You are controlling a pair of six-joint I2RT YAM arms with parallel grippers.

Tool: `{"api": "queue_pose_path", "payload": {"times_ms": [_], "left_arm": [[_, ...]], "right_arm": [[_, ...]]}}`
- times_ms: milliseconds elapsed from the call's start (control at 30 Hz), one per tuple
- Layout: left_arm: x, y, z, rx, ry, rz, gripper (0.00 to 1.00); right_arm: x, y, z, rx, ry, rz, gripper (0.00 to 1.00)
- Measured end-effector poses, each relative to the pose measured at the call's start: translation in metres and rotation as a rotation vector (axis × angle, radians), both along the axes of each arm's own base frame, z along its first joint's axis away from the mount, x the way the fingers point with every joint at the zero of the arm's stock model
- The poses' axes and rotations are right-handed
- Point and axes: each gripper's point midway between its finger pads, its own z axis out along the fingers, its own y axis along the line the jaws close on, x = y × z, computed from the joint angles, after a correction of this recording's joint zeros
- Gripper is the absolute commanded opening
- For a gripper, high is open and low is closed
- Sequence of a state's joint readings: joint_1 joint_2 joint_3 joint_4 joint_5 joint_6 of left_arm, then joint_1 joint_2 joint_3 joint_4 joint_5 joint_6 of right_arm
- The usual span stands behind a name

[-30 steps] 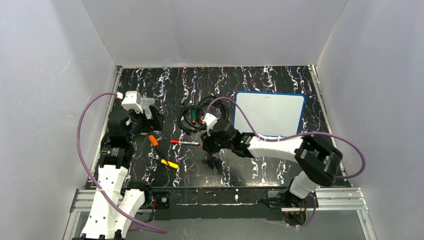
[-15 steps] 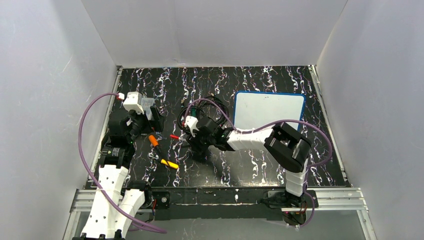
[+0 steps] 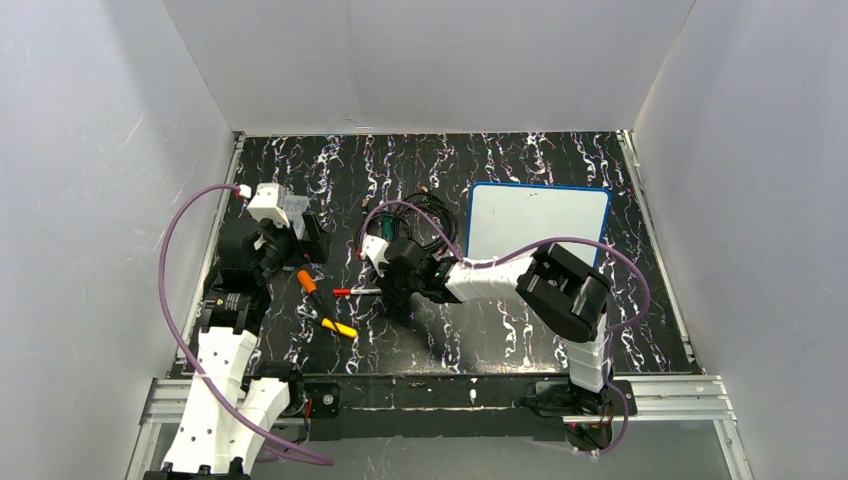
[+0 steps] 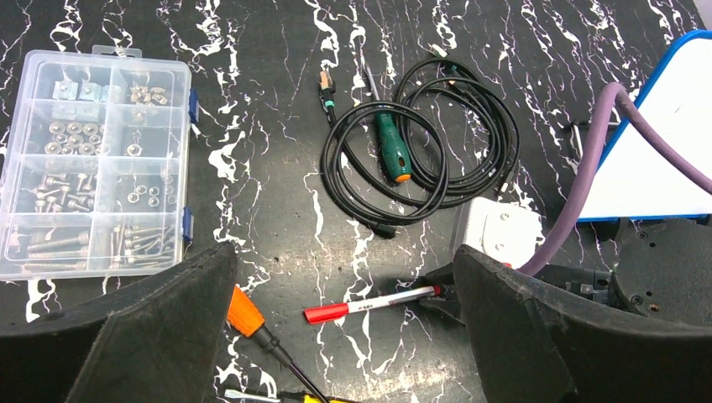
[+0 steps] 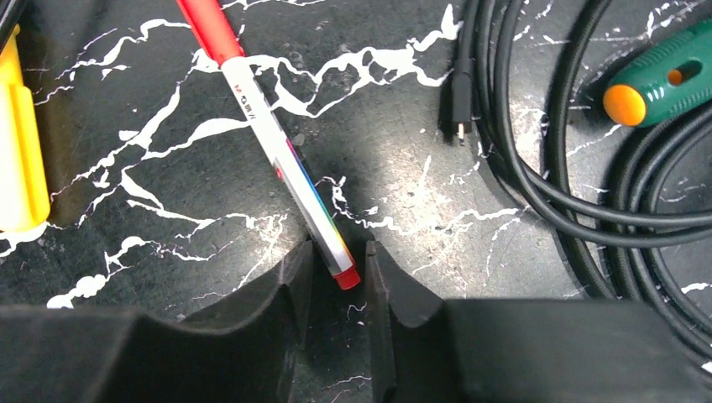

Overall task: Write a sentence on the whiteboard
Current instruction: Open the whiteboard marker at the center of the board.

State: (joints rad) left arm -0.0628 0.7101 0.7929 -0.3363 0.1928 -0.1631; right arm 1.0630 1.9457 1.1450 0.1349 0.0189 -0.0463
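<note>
Between the right gripper's (image 5: 338,267) 2 narrowly parted, not yet clamped fingers lies the marker's (image 5: 269,143) tail, barrel pointing ahead-left.

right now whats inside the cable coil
A green-handled tool with an orange end lies inside the coil. From above, the right arm covers the coil's near side, hiding that part; the left wrist view shows nothing else inside.

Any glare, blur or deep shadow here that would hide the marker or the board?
Top external: even light, the whiteboard reads flat white, small items soft. Left wrist: sharp, screws in the clear parts box distinct. Right wrist: red marker crisp, its print visible; the right hand is a dark mass, little detail.
</note>
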Motion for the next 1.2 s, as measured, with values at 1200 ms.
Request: {"api": "queue_pose_path", "payload": {"times_ms": [1200], "left_arm": [[-0.144, -0.171, -0.043, 0.095, -0.052, -1.109, 0.99]], "right_arm": [[-0.143, -0.147, 0.145, 0.113, 0.617, 0.166, 0.01]]}}
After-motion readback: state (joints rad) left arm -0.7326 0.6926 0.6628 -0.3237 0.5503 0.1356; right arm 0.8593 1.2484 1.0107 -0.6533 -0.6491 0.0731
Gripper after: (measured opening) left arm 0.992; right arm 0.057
